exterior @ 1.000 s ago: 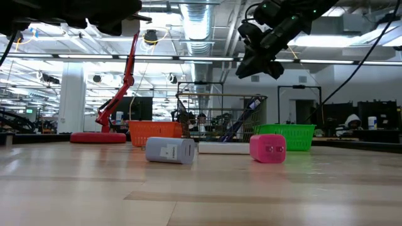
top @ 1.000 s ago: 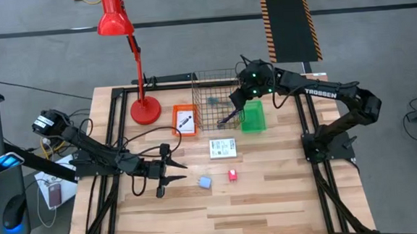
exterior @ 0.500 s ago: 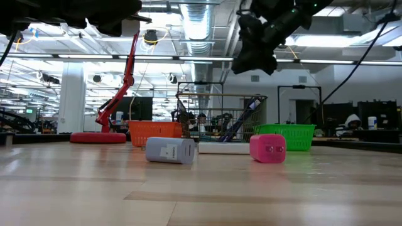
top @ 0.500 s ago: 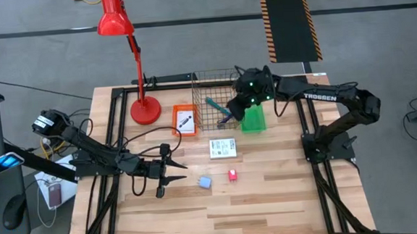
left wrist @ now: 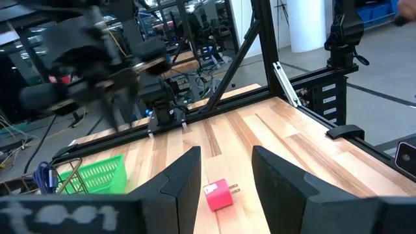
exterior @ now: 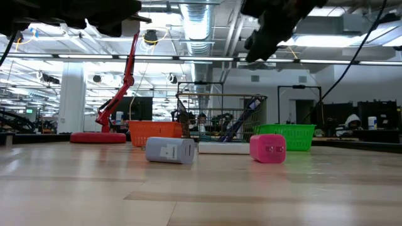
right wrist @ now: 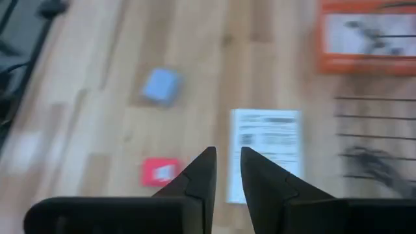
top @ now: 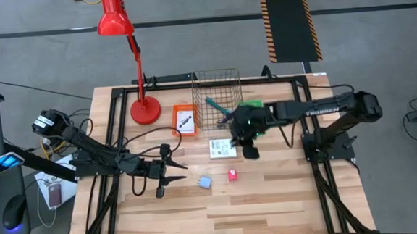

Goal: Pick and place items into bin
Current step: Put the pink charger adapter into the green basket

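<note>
Right gripper [top: 249,150] above the white printed packet [top: 223,148]

Its fingers [right wrist: 201,175] stand slightly parted, empty; the pink-red block [top: 232,175] lies just beyond, blue-grey block [top: 205,182] farther off.

The desk [top: 271,200] is pale planked wood, smooth with a faint sheen. The bin [top: 217,100] is thin bare metal wire. The orange tray [top: 185,120] and green basket [exterior: 286,137] look like moulded plastic. The pink-red block [exterior: 267,148] and blue-grey block [exterior: 170,150] seem smooth, matt plastic. The white card [top: 223,148] is probably printed paper. The lamp [top: 121,35] is glossy red.
</note>
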Action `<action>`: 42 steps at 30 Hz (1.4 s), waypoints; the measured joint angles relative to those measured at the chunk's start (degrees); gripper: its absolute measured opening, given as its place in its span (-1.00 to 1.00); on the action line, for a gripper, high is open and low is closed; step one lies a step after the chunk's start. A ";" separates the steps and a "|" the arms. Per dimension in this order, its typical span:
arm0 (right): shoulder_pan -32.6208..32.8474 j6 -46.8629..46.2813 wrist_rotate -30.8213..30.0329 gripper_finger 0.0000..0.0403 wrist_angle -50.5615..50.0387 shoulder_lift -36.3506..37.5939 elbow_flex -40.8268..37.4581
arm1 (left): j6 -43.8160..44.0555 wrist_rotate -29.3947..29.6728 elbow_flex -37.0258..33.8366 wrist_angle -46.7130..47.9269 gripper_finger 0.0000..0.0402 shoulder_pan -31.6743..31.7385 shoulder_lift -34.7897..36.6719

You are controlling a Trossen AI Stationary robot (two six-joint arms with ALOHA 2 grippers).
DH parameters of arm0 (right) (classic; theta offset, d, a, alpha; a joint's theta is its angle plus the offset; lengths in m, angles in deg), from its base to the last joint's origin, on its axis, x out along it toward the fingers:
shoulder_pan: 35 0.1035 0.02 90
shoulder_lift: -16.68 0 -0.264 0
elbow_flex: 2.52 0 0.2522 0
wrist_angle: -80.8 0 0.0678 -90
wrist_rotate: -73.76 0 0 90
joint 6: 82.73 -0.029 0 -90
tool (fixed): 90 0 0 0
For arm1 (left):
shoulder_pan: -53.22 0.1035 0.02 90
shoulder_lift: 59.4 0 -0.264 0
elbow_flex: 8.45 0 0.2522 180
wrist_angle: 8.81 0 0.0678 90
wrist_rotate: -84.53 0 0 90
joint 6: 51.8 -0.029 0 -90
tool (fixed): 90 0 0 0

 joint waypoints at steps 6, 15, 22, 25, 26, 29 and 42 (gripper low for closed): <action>8.03 -3.60 -2.03 -0.67 -0.49 0.00 0.00 | 0.00 0.02 0.01 0.55 -0.36 0.00 0.00; 16.19 -10.66 -12.40 -0.67 6.91 -0.02 -4.90 | 0.00 0.02 0.01 0.53 -0.36 0.00 0.00; 17.60 -13.51 -13.46 -0.65 14.33 -0.02 -10.54 | 0.00 0.04 0.01 0.51 -0.36 0.00 0.00; 17.55 -14.36 -13.52 -0.58 14.95 -0.04 -12.04 | 0.00 0.04 0.01 0.51 -0.36 0.00 0.00; 17.55 -14.73 -13.53 -0.55 15.32 -0.04 -12.29 | 0.00 0.04 0.01 0.51 -0.36 0.00 0.00; 17.55 -14.75 -13.51 -0.41 16.57 -0.02 -13.60 | 0.00 0.04 0.01 0.51 -0.36 0.00 0.00; 17.60 -14.51 -13.51 0.05 25.78 -0.02 -19.40 | 0.00 0.07 0.01 0.51 -0.36 0.00 0.00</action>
